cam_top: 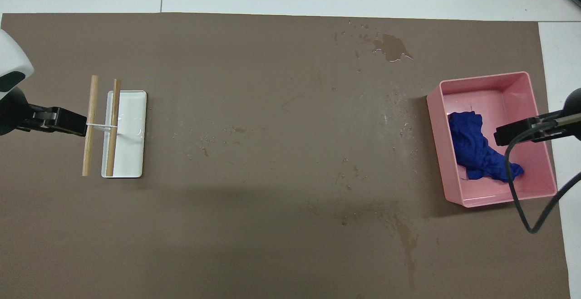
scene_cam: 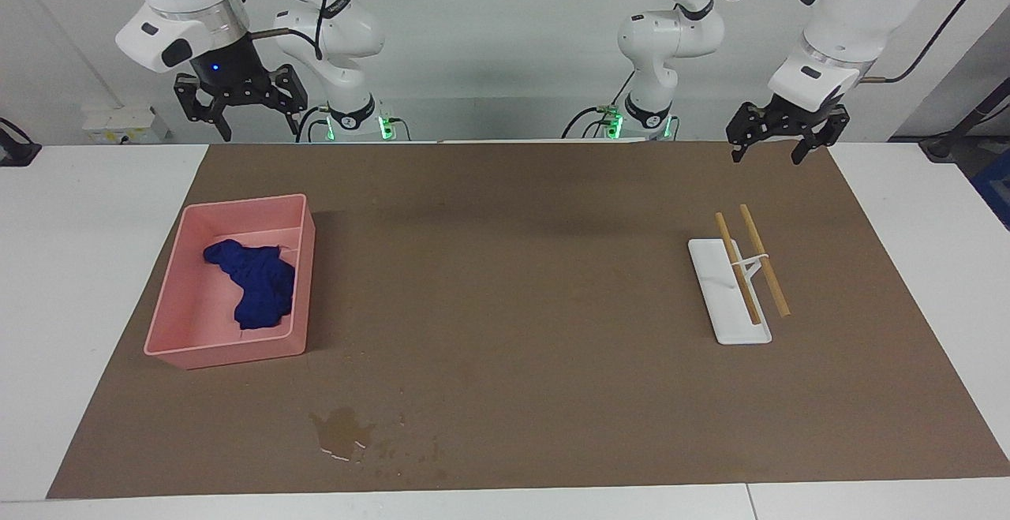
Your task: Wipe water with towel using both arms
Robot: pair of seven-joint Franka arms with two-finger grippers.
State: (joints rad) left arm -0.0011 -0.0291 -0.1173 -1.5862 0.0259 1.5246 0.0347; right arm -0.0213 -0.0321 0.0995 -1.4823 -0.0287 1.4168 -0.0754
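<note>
The blue towel lies bunched in the pink tray; it also shows in the overhead view. The water shows as faint dark specks on the brown mat near the edge farthest from the robots, also seen from overhead. My right gripper is open and empty, raised in the air over the tray's end of the mat; from overhead its tip covers the tray. My left gripper is open and empty, raised over the mat's edge at the left arm's end.
A larger glossy blotch lies beside the specks. A white rack with two wooden sticks stands toward the left arm's end, under the left gripper's tip in the overhead view. A faint streak marks the mat nearer the robots.
</note>
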